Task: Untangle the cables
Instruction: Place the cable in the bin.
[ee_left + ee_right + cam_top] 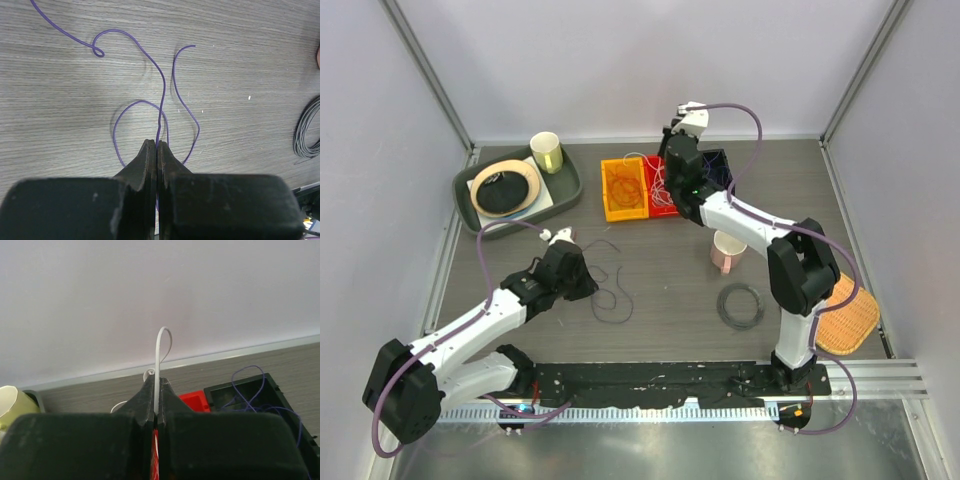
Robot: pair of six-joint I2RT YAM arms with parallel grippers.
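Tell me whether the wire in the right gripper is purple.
No. The right gripper is shut on a white cable that arches above its fingertips; purple cables lie in the black bin behind.

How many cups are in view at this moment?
2. A pale yellow cup stands in the green tray at far left. A pink cup sits centre-right, partly under the right arm. The arms could hide another.

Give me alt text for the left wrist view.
The left gripper, shut, pinches a thin purple cable that snakes in loose curves across a grey wood-grain table. A grey coil of cord lies at the right edge.
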